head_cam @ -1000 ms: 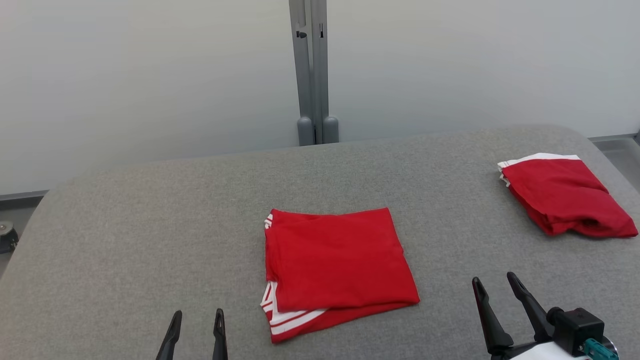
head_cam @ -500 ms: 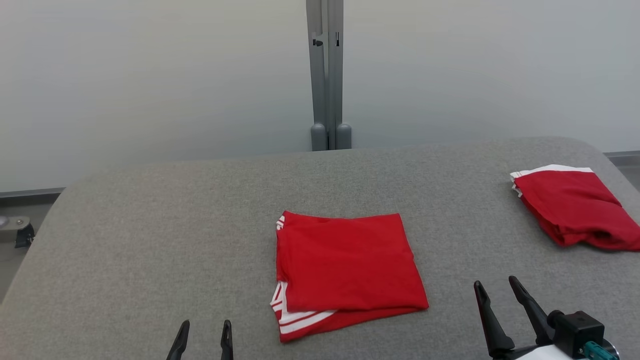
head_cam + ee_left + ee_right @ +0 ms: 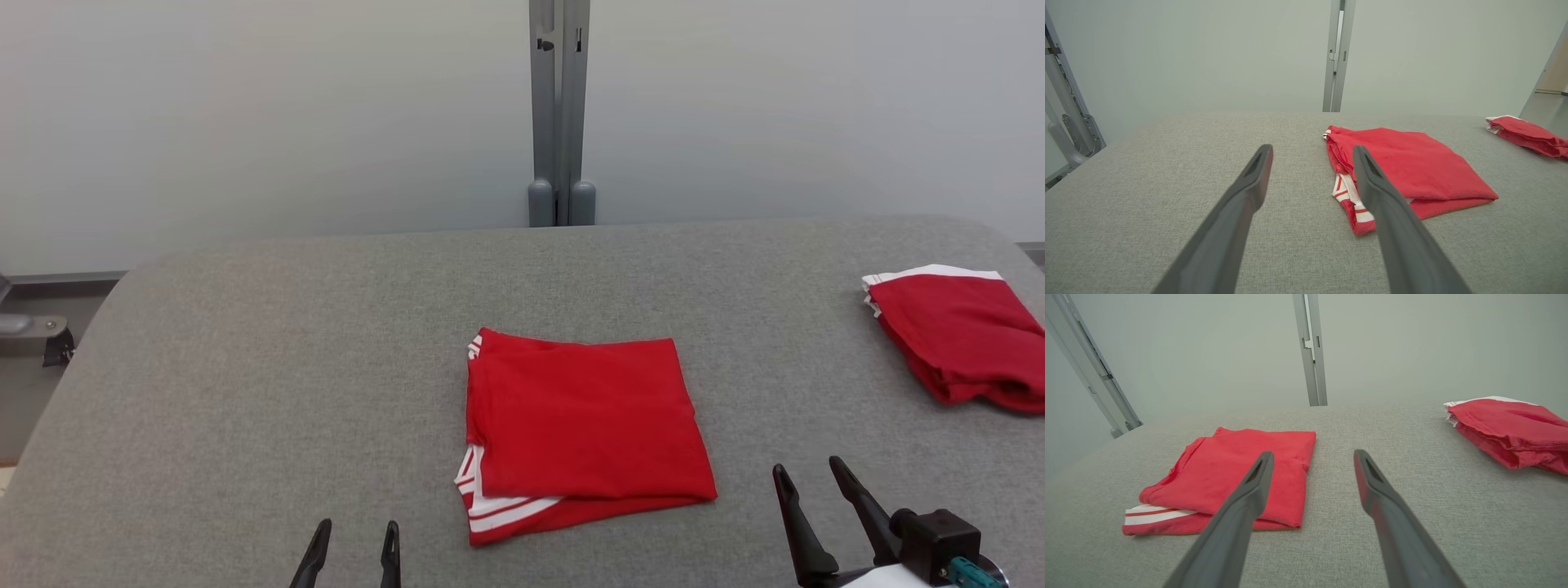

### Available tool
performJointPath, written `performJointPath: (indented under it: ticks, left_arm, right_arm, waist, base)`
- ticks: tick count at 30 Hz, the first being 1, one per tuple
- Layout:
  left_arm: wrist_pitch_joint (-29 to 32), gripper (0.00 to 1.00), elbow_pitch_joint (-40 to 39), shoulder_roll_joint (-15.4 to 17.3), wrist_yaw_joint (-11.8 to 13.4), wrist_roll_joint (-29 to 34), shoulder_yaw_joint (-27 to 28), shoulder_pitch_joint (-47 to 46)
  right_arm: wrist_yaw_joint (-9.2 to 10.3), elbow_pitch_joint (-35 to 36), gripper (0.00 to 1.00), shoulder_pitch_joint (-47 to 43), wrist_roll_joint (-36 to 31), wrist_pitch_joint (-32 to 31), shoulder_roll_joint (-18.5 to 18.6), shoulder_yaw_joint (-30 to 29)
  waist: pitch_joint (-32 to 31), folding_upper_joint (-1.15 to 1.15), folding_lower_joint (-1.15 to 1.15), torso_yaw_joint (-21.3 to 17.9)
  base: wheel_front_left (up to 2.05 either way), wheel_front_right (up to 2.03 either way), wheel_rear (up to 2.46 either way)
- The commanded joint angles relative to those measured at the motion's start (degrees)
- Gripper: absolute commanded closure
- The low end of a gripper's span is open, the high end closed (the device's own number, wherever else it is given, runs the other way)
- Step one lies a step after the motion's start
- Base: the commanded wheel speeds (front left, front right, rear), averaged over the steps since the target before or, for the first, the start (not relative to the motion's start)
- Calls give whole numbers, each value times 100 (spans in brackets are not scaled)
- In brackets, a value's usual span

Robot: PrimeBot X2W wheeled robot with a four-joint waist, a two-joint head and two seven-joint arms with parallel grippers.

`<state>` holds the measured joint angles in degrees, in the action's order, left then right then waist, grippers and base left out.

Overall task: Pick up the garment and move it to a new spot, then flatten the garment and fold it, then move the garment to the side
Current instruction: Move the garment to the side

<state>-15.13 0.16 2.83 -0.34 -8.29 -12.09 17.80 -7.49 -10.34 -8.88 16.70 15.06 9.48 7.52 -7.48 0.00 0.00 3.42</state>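
Red garment (image 3: 584,429): folded, middle of tabletop (image 3: 245,367), untouched
Change: head view shifted; camera moved, garment stayed
Left end effector (image 3: 358,524): wide, empty
Right end effector (image 3: 807,464): wide, empty
Meaning: folding looks done; move aside remains

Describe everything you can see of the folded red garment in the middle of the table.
The red garment is thin, soft-looking cloth, folded into a rough rectangle of several layers. White-and-red striped bands stick out at its near left corner, and a little white shows at the far left corner. It lies flat, slightly wrinkled, mid-way across the grey padded table, touching nothing else.
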Motion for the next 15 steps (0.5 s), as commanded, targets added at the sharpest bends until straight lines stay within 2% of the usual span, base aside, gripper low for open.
performJointPath:
  ticks: [1, 10, 15]
  left_arm:
    - [2, 0, -25, 14, -12, 51, -10, -122]
    - [2, 0, -67, 14, -30, 64, -160, -317]
    - [1, 0, -35, 14, -60, 54, -257, -474]
  right_arm:
    - [1, -56, 0, 119, 19, 13, 32, 22]
    - [1, -396, 0, 542, 229, 14, 99, 54]
    - [1, -826, 0, 968, 605, 14, 206, 184]
  waist:
    - [109, 0, 0, 79]
    - [600, 0, 0, 309]
    - [905, 0, 0, 476]
  base:
    - [0, 0, 0]
    - [0, 0, 0]
    - [0, 0, 0]
